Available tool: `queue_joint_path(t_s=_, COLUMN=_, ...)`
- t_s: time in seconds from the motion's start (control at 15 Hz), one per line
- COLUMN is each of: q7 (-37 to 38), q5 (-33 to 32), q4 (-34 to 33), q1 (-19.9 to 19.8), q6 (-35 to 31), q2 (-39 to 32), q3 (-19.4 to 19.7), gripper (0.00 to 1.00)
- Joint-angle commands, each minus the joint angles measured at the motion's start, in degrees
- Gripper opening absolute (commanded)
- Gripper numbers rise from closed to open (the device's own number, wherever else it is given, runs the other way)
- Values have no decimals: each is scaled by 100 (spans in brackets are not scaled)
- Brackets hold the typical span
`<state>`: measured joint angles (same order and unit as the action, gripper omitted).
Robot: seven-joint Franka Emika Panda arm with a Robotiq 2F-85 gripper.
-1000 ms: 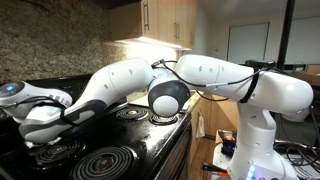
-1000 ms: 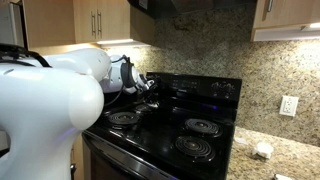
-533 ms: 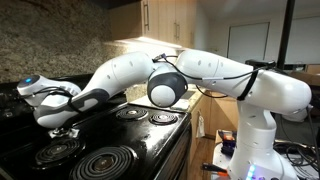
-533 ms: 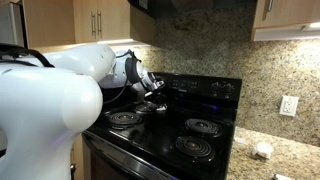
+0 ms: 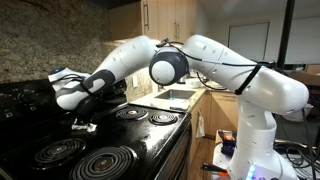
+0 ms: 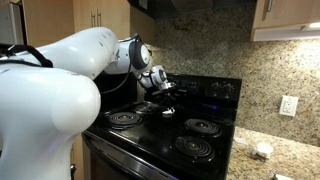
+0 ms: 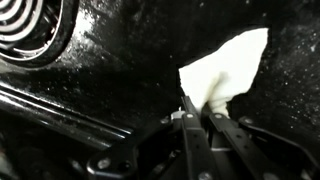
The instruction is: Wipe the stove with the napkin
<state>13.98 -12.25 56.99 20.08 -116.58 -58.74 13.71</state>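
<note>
Napkin (image 7: 228, 68) clamped in pincer (image 7: 200, 113), fanning out beyond its tips, over glossy stove (image 7: 120, 62)

Kitchen was pretty dim, mostly lit by a warm under-cabinet light (image 5: 140, 41). Glossy stove (image 6: 160, 135) threw speckly glare; wrist view was dark, grainy.

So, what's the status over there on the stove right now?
Jaws shut on the napkin. Napkin down against the black stove top. Coil burner close by; nothing else in the way.
</note>
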Motion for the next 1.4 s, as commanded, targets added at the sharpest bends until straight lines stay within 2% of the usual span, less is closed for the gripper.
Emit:
queue_joint_path(t_s=0.0, q7=324, q5=348, q4=1358, q1=-60, q6=-209, q2=873, q3=-131, gripper=8)
queue_joint_path(t_s=0.07, q7=485, q5=196, q4=1547, q1=-207, q6=-196, q2=1027, q3=-375, gripper=8)
queue_joint_path(t_s=0.47, q7=629, q5=402, q4=2916, q1=-480, q6=-604, q2=1840, q3=-917, gripper=8)
queue_joint_path(t_s=0.67, q7=586, q5=426, q4=3646, q1=-546, q6=-1125, q2=2190, q3=-1109, gripper=8)
queue_joint_path(t_s=0.87, q7=555, q5=363, q4=4282, q1=-575, q6=-1609, q2=2492, q3=-1142, gripper=8)
queue_joint_path(t_s=1.07, q7=578, q5=245, q4=4344, q1=-542, q6=-1785, q2=2507, q3=-1086, gripper=8)
queue_joint_path(t_s=1.33, q7=512, q5=82, q4=4057, q1=-458, q6=-1656, q2=2384, q3=-1082, gripper=8)
